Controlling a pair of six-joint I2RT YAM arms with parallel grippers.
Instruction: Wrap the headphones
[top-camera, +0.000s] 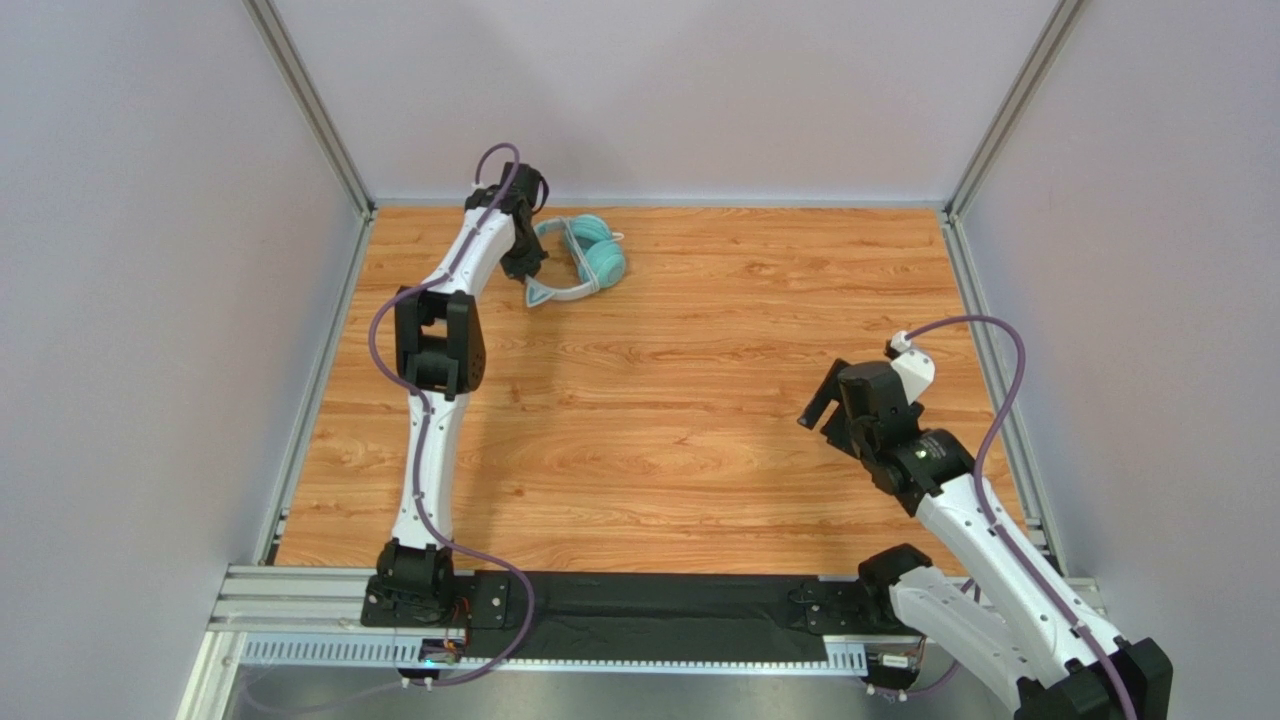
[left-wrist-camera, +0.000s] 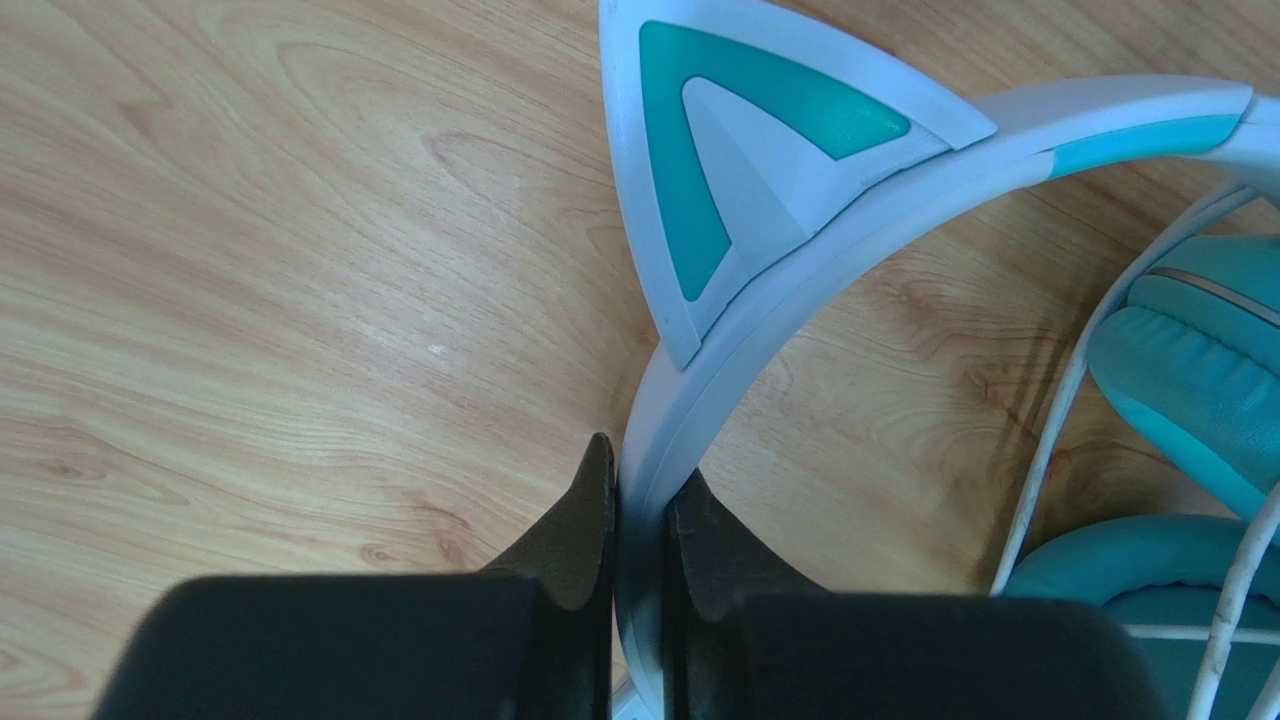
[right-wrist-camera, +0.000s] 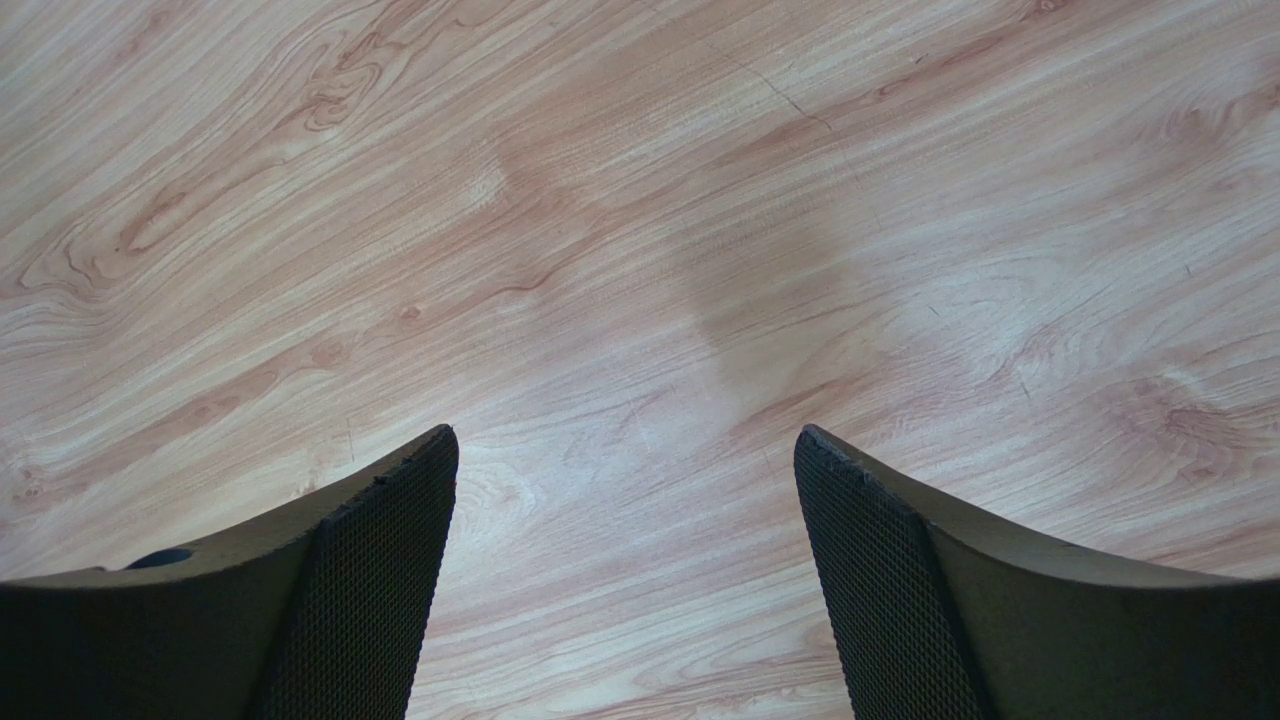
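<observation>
The teal headphones (top-camera: 583, 258) lie at the far left of the wooden table, ear cups to the right, pale headband to the left. My left gripper (top-camera: 529, 275) is shut on the headband (left-wrist-camera: 706, 405), just below a pointed cat ear (left-wrist-camera: 736, 165). The teal ear cups (left-wrist-camera: 1202, 375) and thin white cable (left-wrist-camera: 1052, 450) show at the right of the left wrist view. My right gripper (top-camera: 824, 405) is open and empty above bare wood at the right; its fingertips (right-wrist-camera: 406, 495) frame only table.
The wooden table (top-camera: 676, 390) is bounded by metal rails (top-camera: 323, 345) on the left, right and back, with grey walls beyond. Thick purple robot cables (top-camera: 999, 398) loop along both arms. The arm bases sit on a black strip at the near edge.
</observation>
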